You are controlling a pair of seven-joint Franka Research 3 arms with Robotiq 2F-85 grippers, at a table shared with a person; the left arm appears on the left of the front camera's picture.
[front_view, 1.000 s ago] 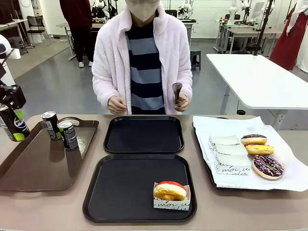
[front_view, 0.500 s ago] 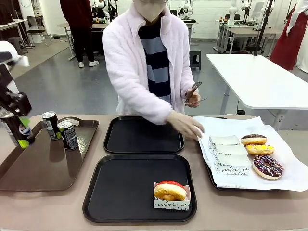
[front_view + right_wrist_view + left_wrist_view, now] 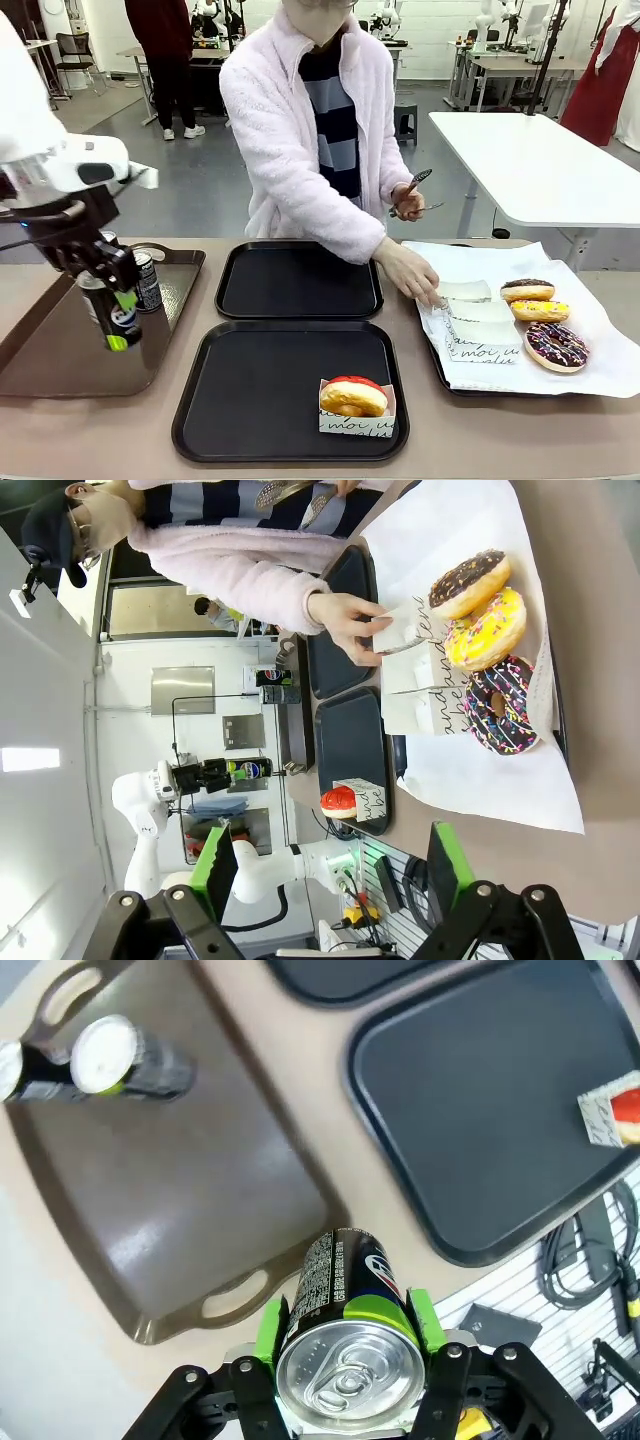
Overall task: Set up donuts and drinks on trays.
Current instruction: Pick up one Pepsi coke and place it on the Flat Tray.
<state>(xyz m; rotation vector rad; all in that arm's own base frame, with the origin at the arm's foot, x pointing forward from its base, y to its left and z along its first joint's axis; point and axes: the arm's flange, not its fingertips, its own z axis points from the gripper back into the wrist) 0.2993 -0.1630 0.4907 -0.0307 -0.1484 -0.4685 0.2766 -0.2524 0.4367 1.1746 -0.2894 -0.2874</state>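
Clamping a slim silver-topped black can [image 3: 345,1285], the left end effector [image 3: 345,1328] hangs over the glossy brown tray [image 3: 190,1210].

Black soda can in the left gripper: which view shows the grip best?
Left wrist view: the slim black soda can with silver top sits between the left gripper's green pads. The front view shows it from the side, near the glossy brown tray, top hidden by the gripper. Right wrist view: too far off to judge.
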